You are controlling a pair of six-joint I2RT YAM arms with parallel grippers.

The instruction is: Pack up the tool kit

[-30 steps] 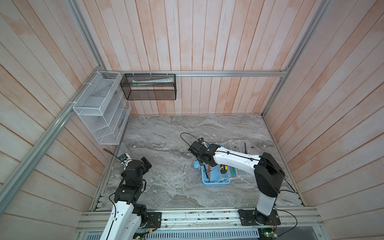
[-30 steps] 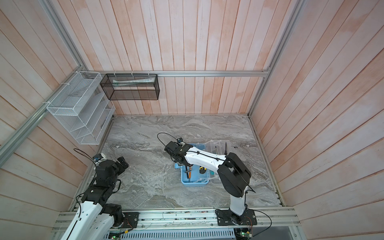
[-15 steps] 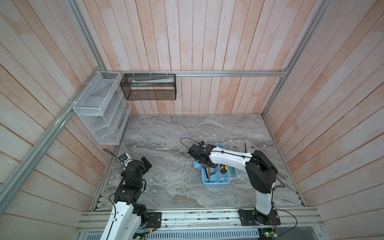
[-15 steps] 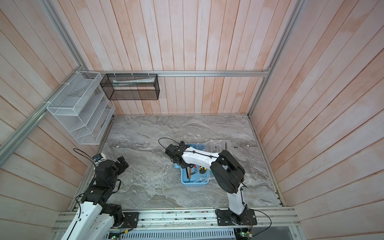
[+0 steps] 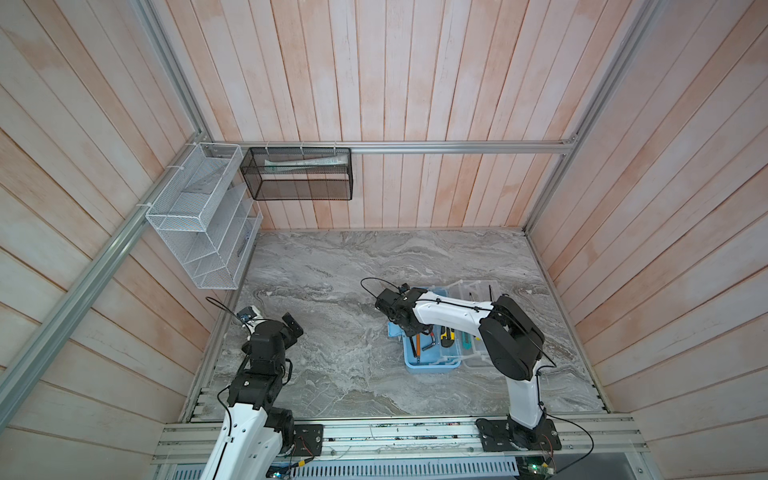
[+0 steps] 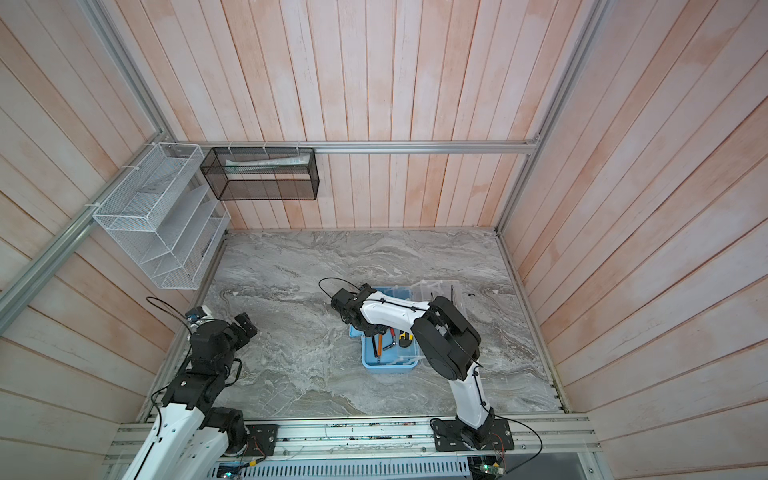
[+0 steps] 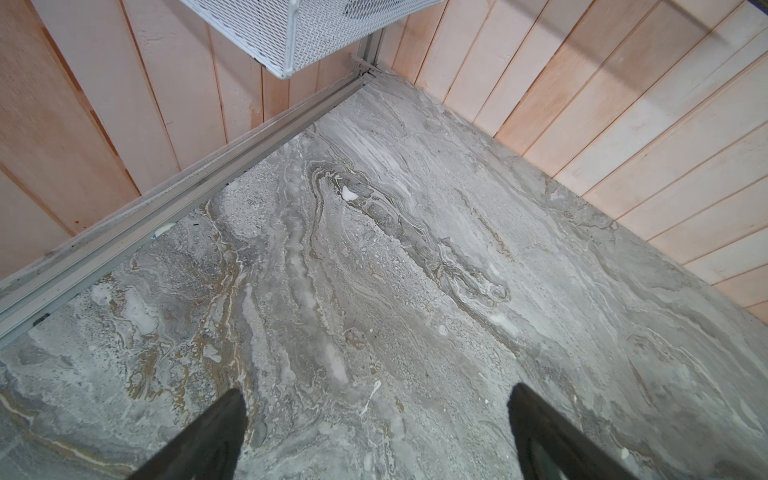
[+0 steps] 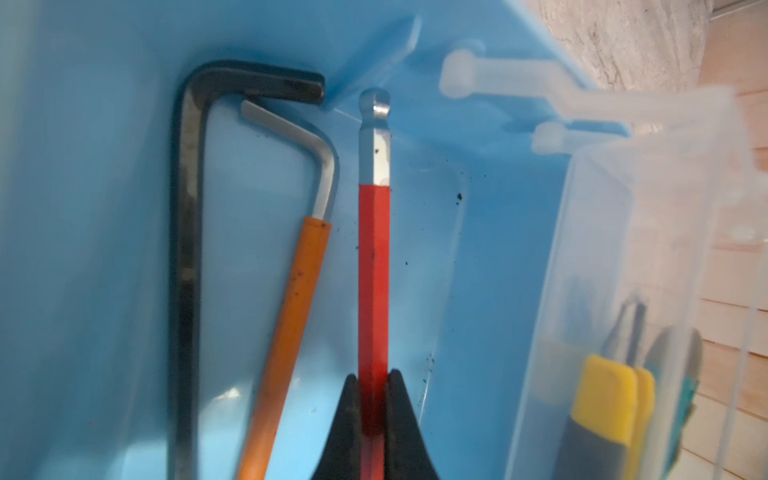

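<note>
While the left gripper [image 7: 376,390] hangs spread wide, well left of the case [image 5: 432,365], the right gripper [image 8: 372,376] dips into it, clamped on a red key [image 8: 374,257]. An orange key [image 8: 291,316] and a black key [image 8: 185,249] lie alongside; a yellow-black tool [image 8: 602,399] sits in its tray [image 8: 602,249]. Since a second ago, the right elbow has edged toward the case.

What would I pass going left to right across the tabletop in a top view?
Open left gripper → light-blue handle → orange hex key in the light-blue base → yellow-black cutter → right arm's black elbow. The right gripper, shut on a red hex key, overlaps the base, so it is omitted.
</note>
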